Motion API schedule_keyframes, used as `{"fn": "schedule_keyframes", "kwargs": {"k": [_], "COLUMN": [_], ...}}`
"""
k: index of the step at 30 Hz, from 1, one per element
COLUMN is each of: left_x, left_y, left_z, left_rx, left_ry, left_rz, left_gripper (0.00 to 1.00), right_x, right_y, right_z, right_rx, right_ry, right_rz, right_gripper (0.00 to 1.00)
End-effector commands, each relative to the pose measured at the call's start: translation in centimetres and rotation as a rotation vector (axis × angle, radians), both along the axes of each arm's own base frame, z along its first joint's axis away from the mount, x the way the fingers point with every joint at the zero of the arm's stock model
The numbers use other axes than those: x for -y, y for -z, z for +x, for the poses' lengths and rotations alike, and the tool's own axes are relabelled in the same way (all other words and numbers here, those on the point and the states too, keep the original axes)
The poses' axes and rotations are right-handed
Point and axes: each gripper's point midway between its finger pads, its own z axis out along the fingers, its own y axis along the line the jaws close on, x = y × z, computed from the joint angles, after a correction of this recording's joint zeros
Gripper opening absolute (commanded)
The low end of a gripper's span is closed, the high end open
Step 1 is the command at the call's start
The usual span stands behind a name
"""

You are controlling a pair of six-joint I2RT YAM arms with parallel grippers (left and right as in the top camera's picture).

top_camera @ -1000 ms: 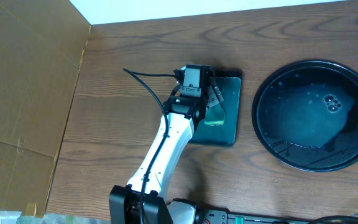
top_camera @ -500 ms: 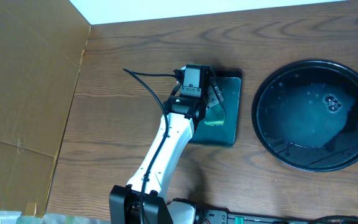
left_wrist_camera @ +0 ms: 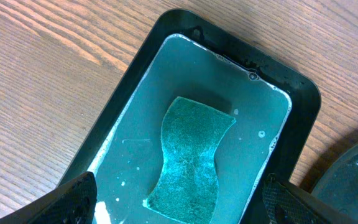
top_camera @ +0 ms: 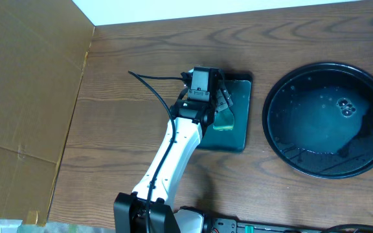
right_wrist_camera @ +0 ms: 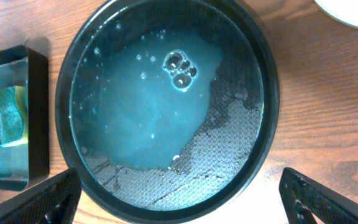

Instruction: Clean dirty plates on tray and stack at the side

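Newly entered at the right edge of the overhead view is a dark part of the right arm, over the rim of the tray (top_camera: pixel 265 116); a second ago that edge showed no arm. Nothing else has shifted.

The right tool (right_wrist_camera: pixel 182 208) stands with its fingers spread to the two lower corners of its wrist view, and nothing lies between them. It looks straight down on the tray, which holds only a pool of bluish wash water with a cluster of bubbles (right_wrist_camera: pixel 180 67). No plate rests in it.

One of the plates (right_wrist_camera: pixel 353 9) shows as a white sliver at the upper right corner of the right wrist view, on the wooden surface (top_camera: pixel 122 65) beside the tray. Whether others lie stacked under it cannot be told. This placement suits the task, since cleaned plates belong at the side, clear of the wet tray. The work is judged near its end.

The left tool (top_camera: pixel 220 103) hangs wide apart and empty above the rectangular teal tray (left_wrist_camera: pixel 303 106). Directly beneath it a green sponge (left_wrist_camera: pixel 191 155) lies flat in shallow liquid, probably so that it stays wet and within easy reach for a fresh grasp.
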Motion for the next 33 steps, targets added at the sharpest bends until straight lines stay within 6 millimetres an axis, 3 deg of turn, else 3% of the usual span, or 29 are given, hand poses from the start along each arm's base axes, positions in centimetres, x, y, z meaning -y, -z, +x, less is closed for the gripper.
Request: {"fn": "schedule_keyframes", "kwargs": {"k": [1, 10, 24, 33], "left_x": [-0.3, -0.3, -0.3, -0.3], "left_y": [-0.9, -0.9, -0.9, -0.9], "left_z": [0.5, 0.5, 0.6, 0.5], "left_rx": [0.023, 0.023, 0.024, 0.023], "left_ry": [-0.006, -0.006, -0.006, -0.006], "left_rz": [0.010, 0.010, 0.010, 0.010], "left_gripper": [0.86, 0.86, 0.86, 0.86], "right_x": [-0.2, -0.2, 0.3, 0.5], "right_y": [-0.2, -0.3, 2.0, 2.8], "right_z": [-0.1, -0.7, -2.4, -2.6], "right_rx": [0.005, 0.110, 0.654, 0.882], "right_ry": [-0.034, -0.152, -0.148, -0.114], "right_rz": [-0.020, -0.096, -0.173, -0.197], "right_gripper": [0.99, 0.99, 0.99, 0.99]}}
